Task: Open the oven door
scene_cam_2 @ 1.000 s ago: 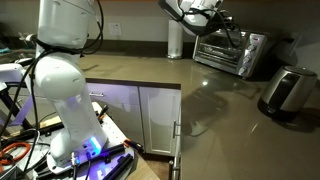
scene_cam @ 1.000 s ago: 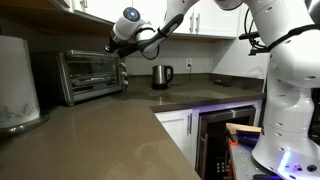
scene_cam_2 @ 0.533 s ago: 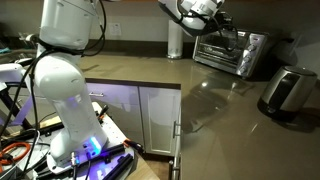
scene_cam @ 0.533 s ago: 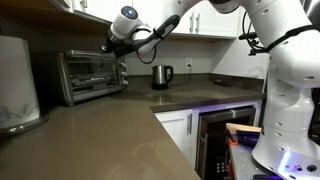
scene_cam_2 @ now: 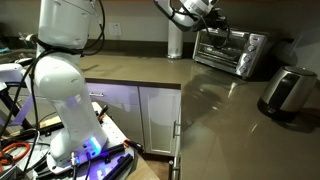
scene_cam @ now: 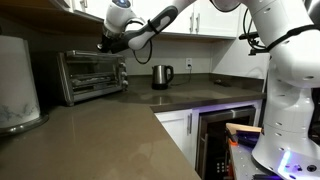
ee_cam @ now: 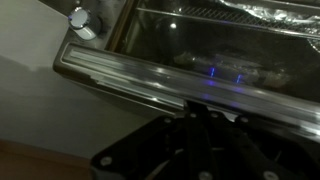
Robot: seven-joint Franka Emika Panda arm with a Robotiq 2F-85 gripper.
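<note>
The silver toaster oven point(scene_cam: 92, 76) stands on the counter against the wall and also shows in an exterior view point(scene_cam_2: 232, 50). Its dark-glass oven door point(scene_cam: 85, 73) looks closed in both exterior views. In the wrist view the door's silver bar handle point(ee_cam: 150, 85) runs across the frame, with the glass point(ee_cam: 220, 40) and a knob point(ee_cam: 80, 18) beyond it. My gripper point(scene_cam: 103, 46) hovers at the oven's upper front edge and also shows in an exterior view point(scene_cam_2: 205, 22). In the wrist view its dark fingers point(ee_cam: 205, 125) sit close together, tips right at the handle, gripping nothing.
A steel kettle point(scene_cam: 161, 76) stands on the counter beside the oven, also in an exterior view point(scene_cam_2: 285, 92). A white cylinder point(scene_cam: 15, 90) sits near the oven. A dark built-in appliance with purple glow point(scene_cam: 225, 140) is under the counter. Wall cabinets hang above.
My gripper has moved along the oven's top front edge, closer to the door handle. The door has not moved.
</note>
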